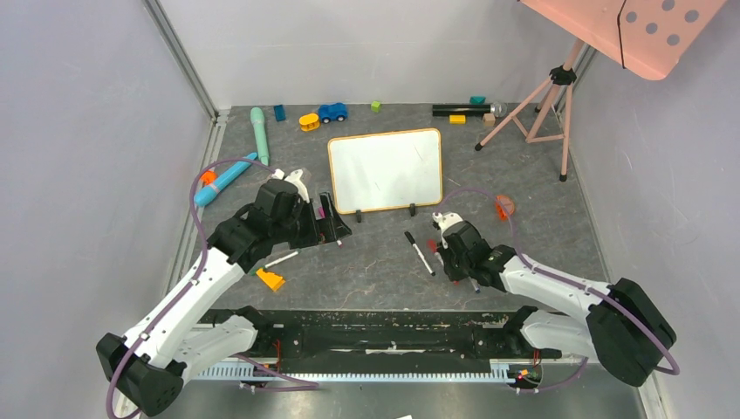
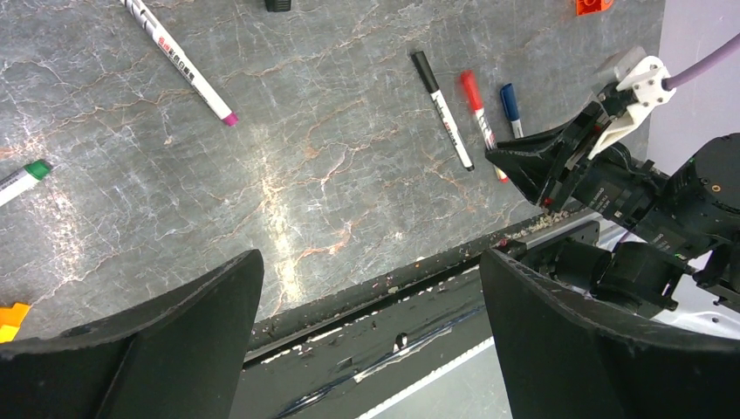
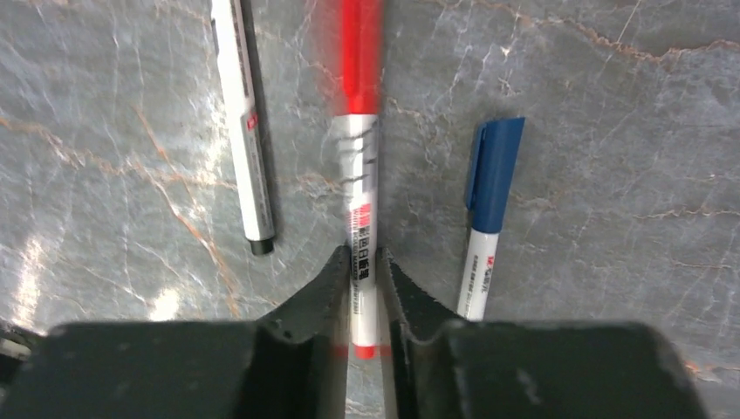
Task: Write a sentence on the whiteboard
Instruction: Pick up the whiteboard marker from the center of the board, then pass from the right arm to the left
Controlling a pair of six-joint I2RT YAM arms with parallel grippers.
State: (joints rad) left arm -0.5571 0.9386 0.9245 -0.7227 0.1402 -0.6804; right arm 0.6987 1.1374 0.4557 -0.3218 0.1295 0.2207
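The right gripper's (image 3: pixel 364 266) two black fingers are clenched on the white barrel of a red marker (image 3: pixel 362 175), gripping it near its tail end. The marker's red cap points away from the wrist and is blurred, so it is hard to say whether the pen is resting on the grey marbled table (image 1: pixel 524 227) or just off it. A black marker (image 3: pixel 240 113) lies just to its left and a blue-capped marker (image 3: pixel 489 192) just to its right, both flat on the table and apart from the fingers.

The left gripper (image 2: pixel 371 262) hangs above the table with its jaws spread wide and nothing between them. A pink-tipped marker (image 2: pixel 179 61) and a green-capped marker (image 2: pixel 22 179) lie beyond it.

The whiteboard (image 1: pixel 386 170) sits past both arms, mid-table towards the back, with its two black clip feet on its near edge.
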